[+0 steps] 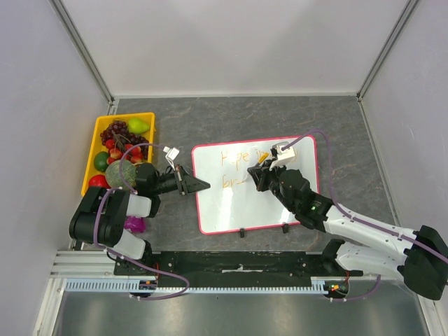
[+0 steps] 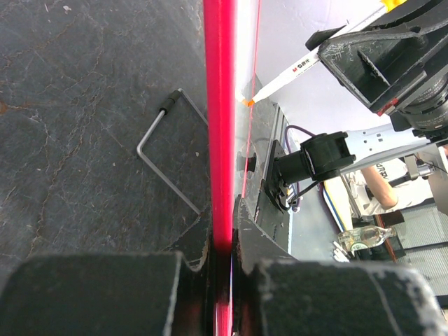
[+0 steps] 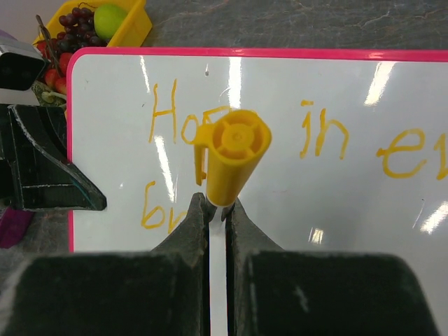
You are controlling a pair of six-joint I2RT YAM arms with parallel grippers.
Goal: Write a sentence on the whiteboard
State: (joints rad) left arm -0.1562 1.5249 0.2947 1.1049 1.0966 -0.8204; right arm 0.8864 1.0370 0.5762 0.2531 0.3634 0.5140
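The whiteboard is tilted up over the grey table, pink-framed, with the orange sentence in two lines across its far half. My left gripper is shut on the board's left edge, and the pink frame runs between its jaws. My right gripper hangs over the board's upper middle, shut on a white marker with a yellow cap end. That marker slants down, its orange tip at the board's surface. In the right wrist view I read "Ho", "in", "e" and "br" on the board; the marker hides the rest.
A yellow fruit tray with grapes and other fruit stands left of the board, behind the left arm. A purple object lies by the left arm's base. Two black feet sit on the board's near edge. A bent wire lies under the board.
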